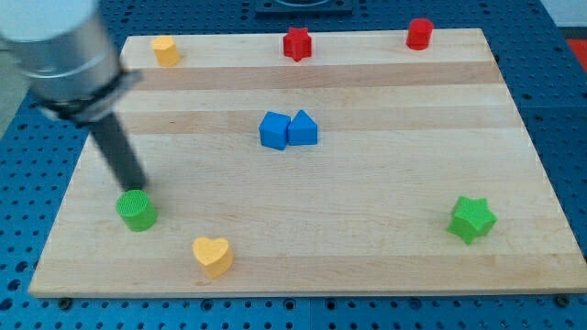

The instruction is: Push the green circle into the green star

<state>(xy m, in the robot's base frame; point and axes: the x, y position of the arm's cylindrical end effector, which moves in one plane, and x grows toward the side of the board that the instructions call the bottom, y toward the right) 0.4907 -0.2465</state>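
Camera view shows the arm's dark rod slanting down from the view's upper left, and my tip [139,190] sits at the upper edge of the green circle [137,210], touching it or very nearly so; the exact contact cannot be made out. The rod ends in a plain point with no fingers, so nothing opens or closes and it has hold of nothing; it only rests against the block's top side. The green circle stands on the desk [367,266] near the view's lower left, not far from the left edge. Just to its lower right, apart from it, lies a yellow heart [212,256] close to the desk's bottom edge. The green star [471,219] sits far across the desk at the view's lower right, well apart from the green circle, with bare wood between them. Around the middle of the desk, slightly toward the top, a blue block [273,130] of unclear shape and a blue block with a pointed top [303,128] stand side by side, touching. Along the top edge are a yellow block [166,50] at the view's left, a red star [296,43] near the centre, and a red cylinder [419,33] toward the right. The desk rests on a blue perforated surface [559,55].
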